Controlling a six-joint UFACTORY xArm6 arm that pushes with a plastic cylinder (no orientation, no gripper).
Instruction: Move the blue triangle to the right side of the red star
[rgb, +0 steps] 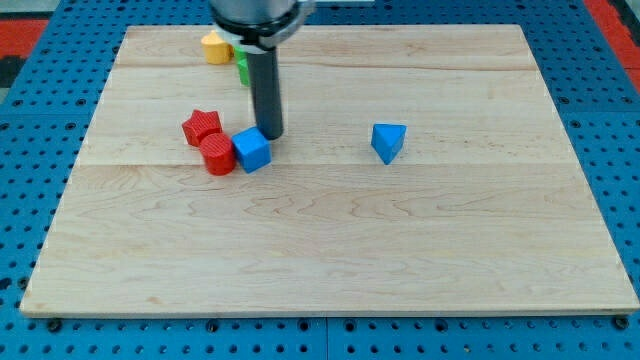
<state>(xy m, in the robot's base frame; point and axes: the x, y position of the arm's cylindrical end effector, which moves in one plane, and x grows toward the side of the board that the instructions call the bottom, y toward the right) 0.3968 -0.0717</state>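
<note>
The blue triangle (388, 141) sits right of the board's middle, alone. The red star (201, 126) lies at the view's left, touching a red cylinder (217, 154) just below it. A blue cube (252, 150) touches the red cylinder's right side. My tip (271, 135) rests on the board just above and right of the blue cube, close to it. The tip is well to the left of the blue triangle and to the right of the red star.
A yellow block (214, 46) and a green block (243, 67) sit near the view's top, partly hidden behind the rod. The wooden board (330, 250) lies on a blue perforated base.
</note>
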